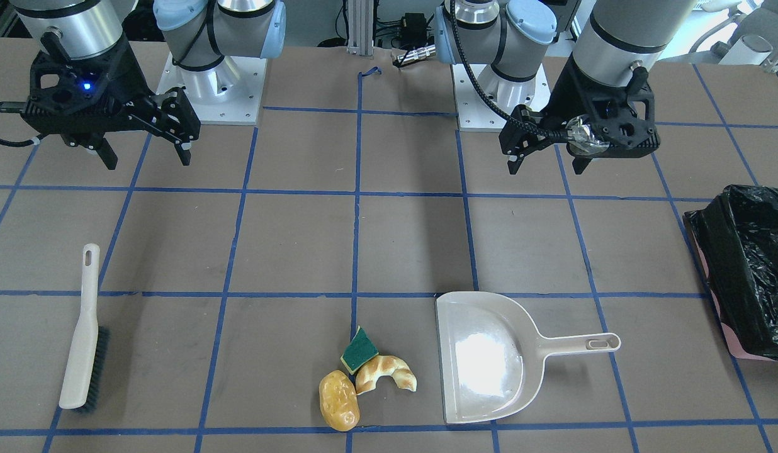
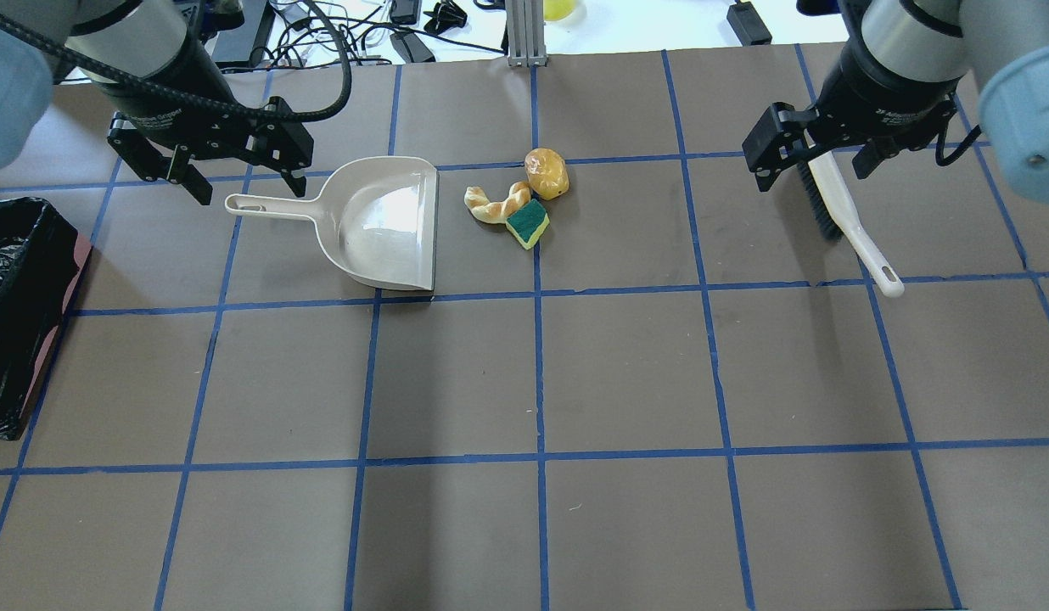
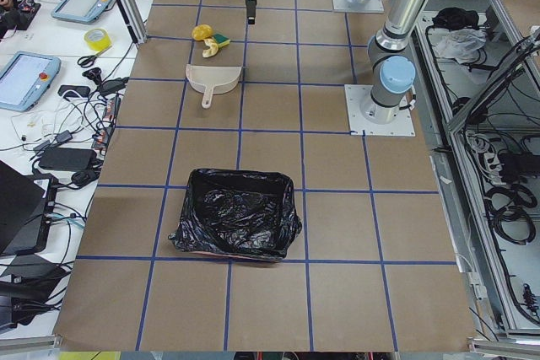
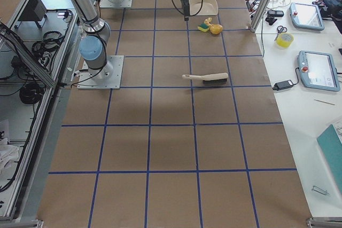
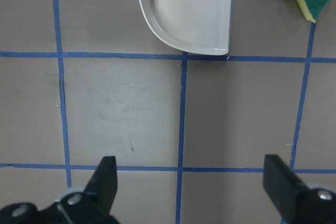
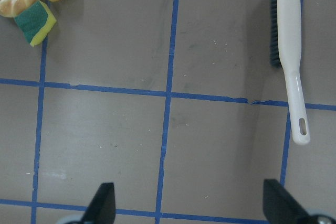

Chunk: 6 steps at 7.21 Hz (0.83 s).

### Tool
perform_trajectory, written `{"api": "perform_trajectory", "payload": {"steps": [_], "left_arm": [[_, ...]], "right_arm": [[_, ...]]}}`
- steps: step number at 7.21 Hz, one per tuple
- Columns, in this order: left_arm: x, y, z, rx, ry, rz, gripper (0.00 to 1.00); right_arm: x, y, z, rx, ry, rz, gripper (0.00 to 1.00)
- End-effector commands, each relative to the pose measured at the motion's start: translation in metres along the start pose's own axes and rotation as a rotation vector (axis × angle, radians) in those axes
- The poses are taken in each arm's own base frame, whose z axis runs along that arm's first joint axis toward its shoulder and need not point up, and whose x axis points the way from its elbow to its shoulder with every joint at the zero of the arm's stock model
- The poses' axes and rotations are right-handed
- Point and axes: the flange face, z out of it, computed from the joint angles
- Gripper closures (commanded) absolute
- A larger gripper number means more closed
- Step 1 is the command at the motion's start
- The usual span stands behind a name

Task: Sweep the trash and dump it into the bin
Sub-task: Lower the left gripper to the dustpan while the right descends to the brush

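**Surface and room.** The counter (image 2: 626, 365) is a flat brown sheet divided into squares by blue tape lines. The side views show a white bench along its far edge carrying tablets, a tape roll and cables. They also show aluminium frame posts and the two arm bases bolted to plates.

**View coverage.** The exterior left view shows the whole bin (image 3: 240, 174). The front-facing and overhead views cut it off at the frame edge, and the exterior right view omits it. The left wrist view covers the dustpan (image 2: 389, 225) and part of the trash. The right wrist view covers the brush (image 1: 80, 333) and all three trash items.

**Task items.**
- Bin: boxy, open-topped, lined with crinkled glossy black plastic, pinkish side below. It stands at the counter's end on the robot's left, well apart from the dustpan.
- Trash: one tight cluster just beside the dustpan's open edge, between dustpan and brush. It consists of a glossy yellow-brown lump (image 1: 338, 399), a curved golden croissant (image 1: 386, 372), and a green-and-yellow sponge (image 1: 359, 350) touching the croissant.

**Hands.** The left hand (image 1: 546, 167) and the right hand (image 1: 148, 160) hang above the counter with fingers spread wide and nothing between them.
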Motion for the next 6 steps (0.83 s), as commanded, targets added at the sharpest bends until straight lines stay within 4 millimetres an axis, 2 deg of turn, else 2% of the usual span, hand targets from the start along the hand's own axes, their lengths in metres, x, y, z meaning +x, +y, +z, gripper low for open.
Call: {"api": "perform_trajectory", "payload": {"steps": [1,2,3,4,5,6], "left_arm": [[0.004,0.008,-0.002,-0.008,-0.007,-0.003,0.00],[-0.001,0.003,-0.003,0.006,-0.008,0.008,0.00],[-0.003,0.000,0.002,-0.004,-0.010,0.117,0.02],[-0.012,-0.007,0.009,-0.018,-0.006,0.262,0.03],[-0.047,-0.017,0.005,-0.010,-0.013,0.311,0.03],[-0.095,-0.025,0.013,-0.020,-0.008,0.459,0.03]], "right_arm": [[0.002,0.000,0.001,-0.005,0.005,0.002,0.00],[0.004,-0.002,0.001,0.009,0.017,0.004,0.00],[0.003,-0.004,0.004,0.004,0.018,0.007,0.00],[0.004,-0.005,0.007,-0.010,0.019,-0.010,0.00],[0.010,-0.006,0.017,-0.034,0.058,-0.019,0.00],[0.033,-0.011,0.033,-0.078,0.129,-0.024,0.00]]}}
